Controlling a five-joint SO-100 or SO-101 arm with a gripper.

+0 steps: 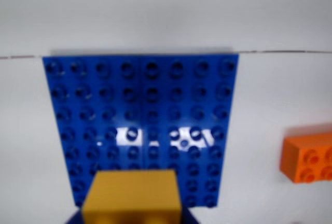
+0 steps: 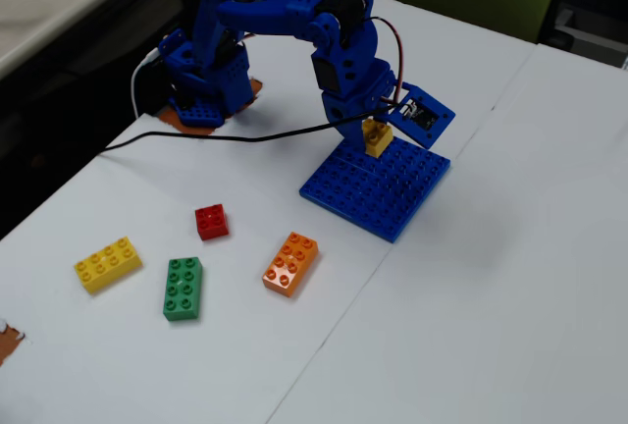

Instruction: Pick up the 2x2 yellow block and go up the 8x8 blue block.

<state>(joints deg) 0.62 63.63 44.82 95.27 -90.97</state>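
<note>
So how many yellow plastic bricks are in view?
2: a small square yellow brick in the gripper above the blue baseplate, and a longer yellow brick on the table's left in the fixed view.

The wrist view rides low on the arm, looking forward and down, close over the 8x8 blue block [image 1: 140, 125]. The fixed view stands high and farther off, looking obliquely down across the bench [image 2: 491, 296]. Both share the 8x8 blue block [image 2: 378, 186] and an orange brick [image 1: 308, 157] [image 2: 290, 263].

On the white table [image 2: 510, 277] are laid the 8x8 blue block [image 2: 378, 190], red [image 2: 211, 221], orange [image 2: 290, 262], green [image 2: 183, 288] and long yellow [image 2: 107, 264] bricks.
</note>
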